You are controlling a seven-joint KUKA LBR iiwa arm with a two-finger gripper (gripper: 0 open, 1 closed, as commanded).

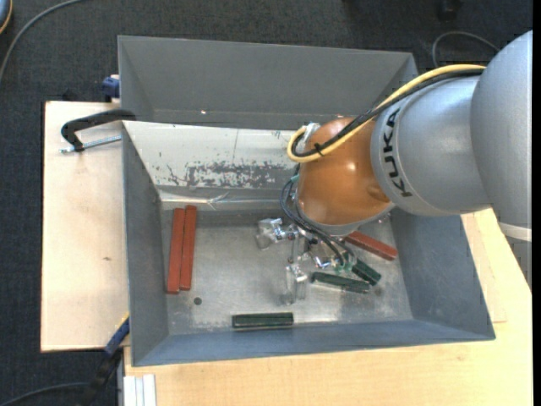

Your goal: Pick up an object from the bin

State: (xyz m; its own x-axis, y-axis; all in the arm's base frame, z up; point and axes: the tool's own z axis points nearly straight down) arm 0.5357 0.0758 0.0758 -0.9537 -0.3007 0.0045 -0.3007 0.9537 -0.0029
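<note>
Camera view — jaws spread apart, just beside dark green bars [345, 282] on bin [228, 265] floor.

The bin [142, 252] is matt grey metal, its wall at 12 o'clock scuffed and speckled. The red sticks [181, 249] at 9 o'clock look matt. The orange cover [338, 180] is smooth and glossy, and the end effector [286, 259] is bright bare metal.

In the bin [254, 83], two long bars [181, 249] lie side by side at 9 o'clock. One short bar [263, 320] lies at 6 o'clock; a small heap of bars [355, 276] at 4 o'clock.
</note>
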